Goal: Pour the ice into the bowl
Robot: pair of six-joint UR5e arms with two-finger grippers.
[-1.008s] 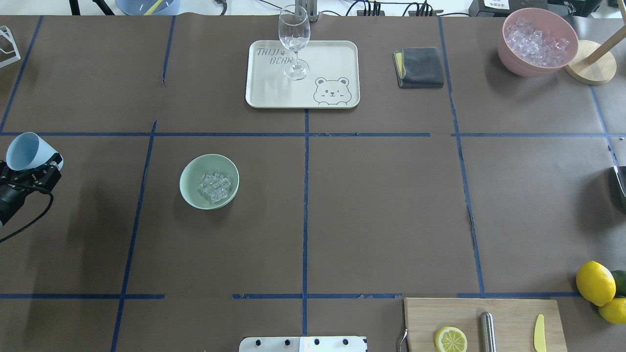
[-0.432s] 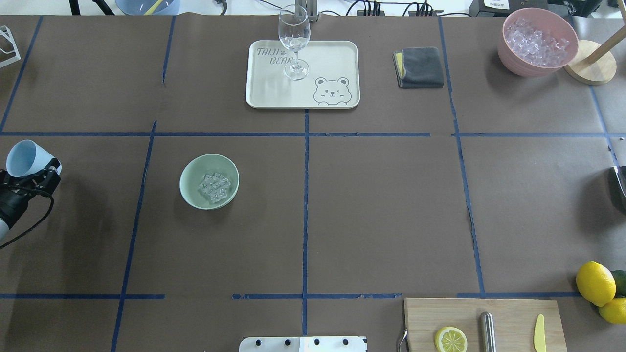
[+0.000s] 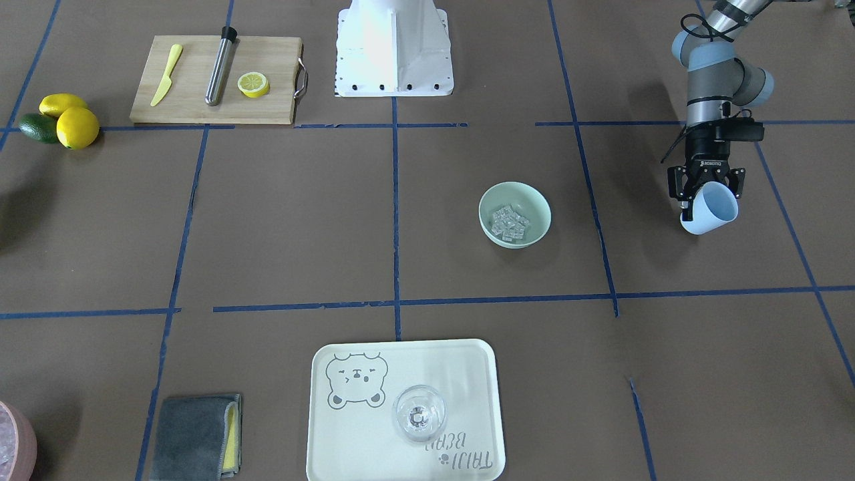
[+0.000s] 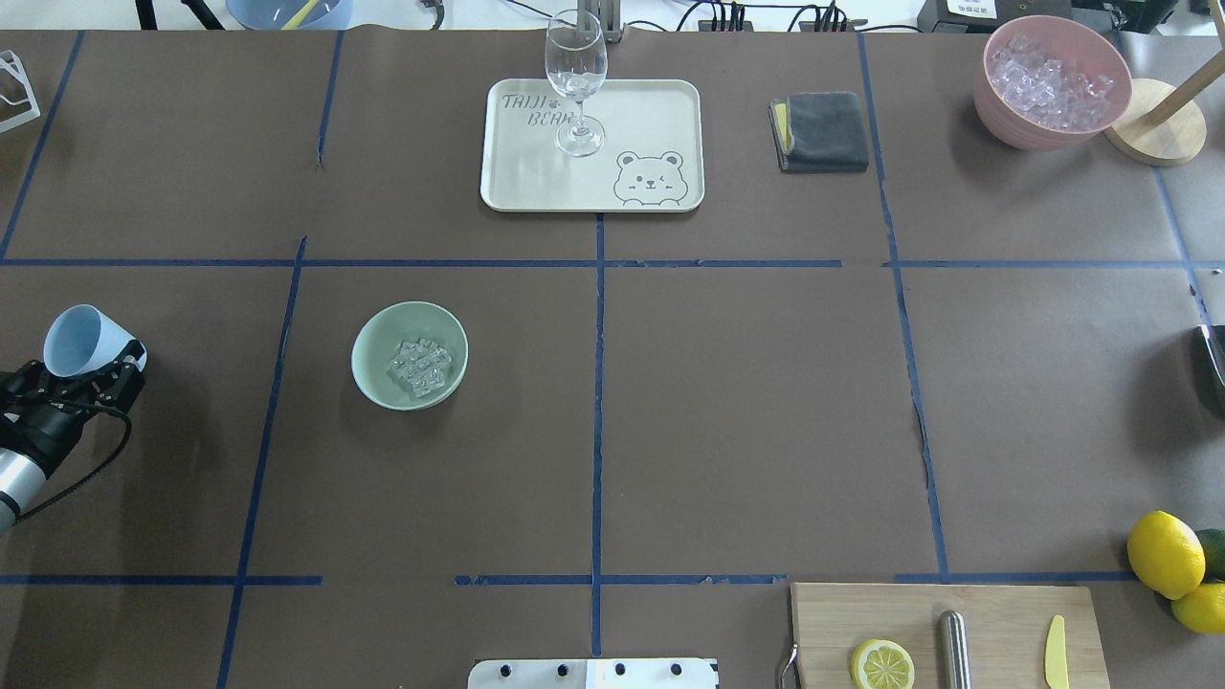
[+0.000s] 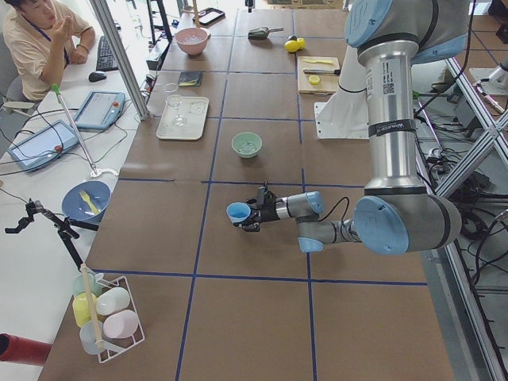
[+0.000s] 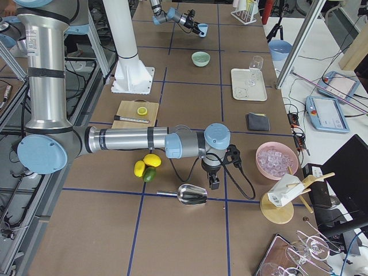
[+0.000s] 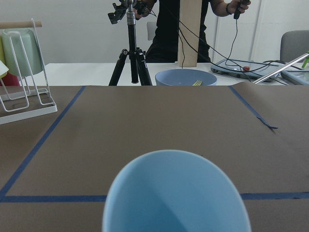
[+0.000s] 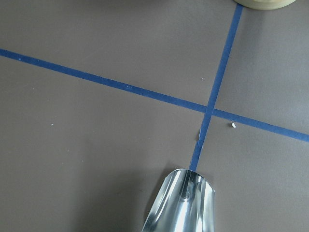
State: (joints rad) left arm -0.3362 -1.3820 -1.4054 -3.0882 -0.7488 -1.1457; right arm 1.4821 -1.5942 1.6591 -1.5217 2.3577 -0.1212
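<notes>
Left claw (image 3: 707, 194) grips blue cup (image 3: 713, 210), bowl (image 3: 518, 242) well apart.

The brown table (image 4: 746, 402) carries a mint bowl (image 4: 367, 361), tray (image 4: 536, 182), cloth (image 4: 825, 131), pink bowl (image 4: 1005, 129), cutting board (image 4: 1005, 622), lemons (image 4: 1165, 553).

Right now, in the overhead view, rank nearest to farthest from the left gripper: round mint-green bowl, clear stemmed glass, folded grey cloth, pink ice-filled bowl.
1. Round mint-green bowl, mid-table, left half.
2. Clear stemmed glass, far centre tray.
3. Folded grey cloth, right of tray.
4. Pink ice-filled bowl, far right corner.
</notes>
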